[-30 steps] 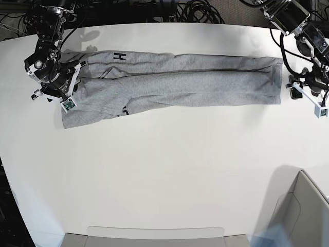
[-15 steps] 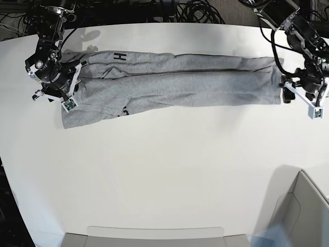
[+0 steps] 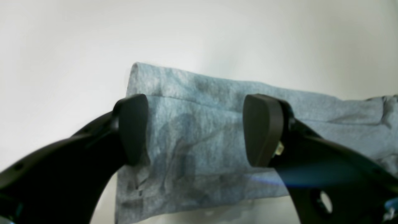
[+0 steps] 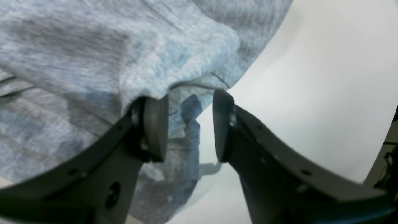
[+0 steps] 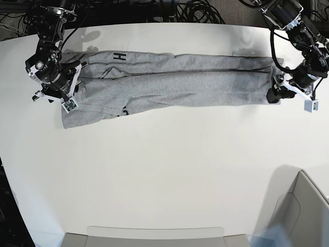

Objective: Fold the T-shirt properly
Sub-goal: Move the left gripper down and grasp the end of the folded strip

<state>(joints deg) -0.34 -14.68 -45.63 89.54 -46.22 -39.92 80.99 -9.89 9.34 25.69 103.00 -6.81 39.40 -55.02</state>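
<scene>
T-shirt (image 5: pixel 175 82) lies in a long band on bench (image 5: pixel 164 170). Left end effector (image 3: pixel 196 130) apart at its 3 o'clock end; right end effector (image 4: pixel 189 124) apart at 9 o'clock.

Bright, even overhead light; soft shadows; both wrist views blurred up close.

Base looks straight down; both wrist views closely share the T-shirt (image 5: pixel 175 82).

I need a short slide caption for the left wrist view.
Open left gripper straddling the end of the grey T-shirt on the white table.
</scene>
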